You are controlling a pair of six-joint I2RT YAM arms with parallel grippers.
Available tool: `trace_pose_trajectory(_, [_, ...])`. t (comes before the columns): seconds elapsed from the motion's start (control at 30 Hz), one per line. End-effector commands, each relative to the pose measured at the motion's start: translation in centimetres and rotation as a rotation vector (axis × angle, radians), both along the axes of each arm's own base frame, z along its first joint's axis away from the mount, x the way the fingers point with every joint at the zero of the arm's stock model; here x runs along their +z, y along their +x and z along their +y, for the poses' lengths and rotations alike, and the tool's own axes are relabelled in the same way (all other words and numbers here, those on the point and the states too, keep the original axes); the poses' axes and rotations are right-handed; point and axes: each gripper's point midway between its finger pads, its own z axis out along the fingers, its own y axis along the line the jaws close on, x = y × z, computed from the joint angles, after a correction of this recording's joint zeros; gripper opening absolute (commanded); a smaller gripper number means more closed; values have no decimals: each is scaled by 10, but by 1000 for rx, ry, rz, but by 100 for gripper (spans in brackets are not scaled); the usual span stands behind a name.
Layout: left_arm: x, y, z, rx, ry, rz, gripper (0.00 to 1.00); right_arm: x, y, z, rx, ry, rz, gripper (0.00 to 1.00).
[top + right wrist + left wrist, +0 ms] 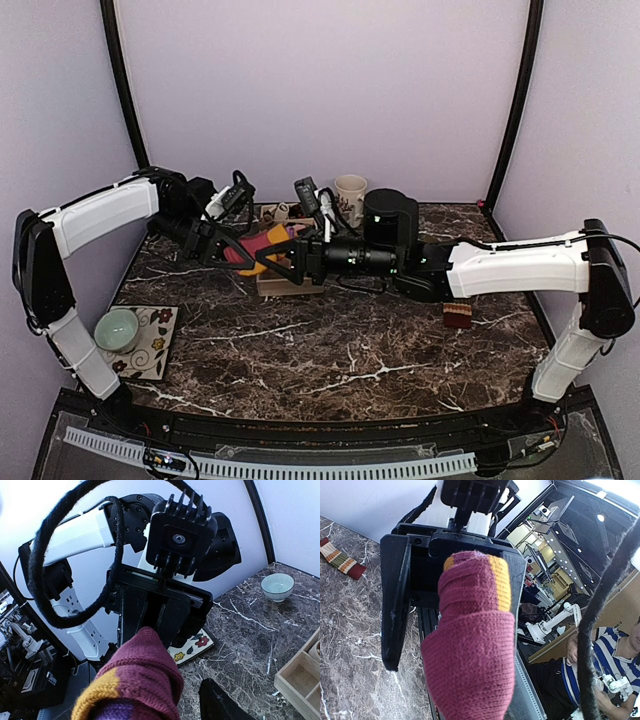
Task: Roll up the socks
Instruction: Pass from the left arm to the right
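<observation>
A striped sock (pixel 262 244), maroon with orange and purple bands, hangs above the table's back middle between the two grippers. My left gripper (pixel 238 250) is shut on its maroon end; in the right wrist view its narrow jaws pinch the sock (pixel 145 670) at the tip. My right gripper (pixel 282 262) faces it with its jaws either side of the sock (pixel 470 645). One of its fingers (pixel 395 605) stands apart from the knit. A second striped sock (pixel 458 315) lies flat on the table to the right.
A wooden tray (pixel 290 286) sits under the grippers, with a mug (pixel 350 190) behind it. At the front left a pale bowl (pixel 116 328) rests on a floral mat (pixel 155 345).
</observation>
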Motion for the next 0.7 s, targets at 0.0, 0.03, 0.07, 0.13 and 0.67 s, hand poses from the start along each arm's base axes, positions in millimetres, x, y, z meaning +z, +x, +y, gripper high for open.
trace_pose_trajectory(0.0, [7,-8,5,5,-4,-39,0,14,0,-2,-5,68,-4,61])
trace_pose_trajectory(0.03, [6,-7,5,7,3,-44,0,15,0,-2,-5,75,-3,61])
trace_pose_trajectory(0.07, [5,-7,5,8,10,-47,0,16,0,-1,-3,81,-1,61])
trace_pose_trajectory(0.13, [4,-6,5,12,20,-62,0,17,1,-1,-4,87,8,60])
trace_pose_trajectory(0.67, [-13,8,6,73,153,-113,54,-29,16,7,44,-46,124,7])
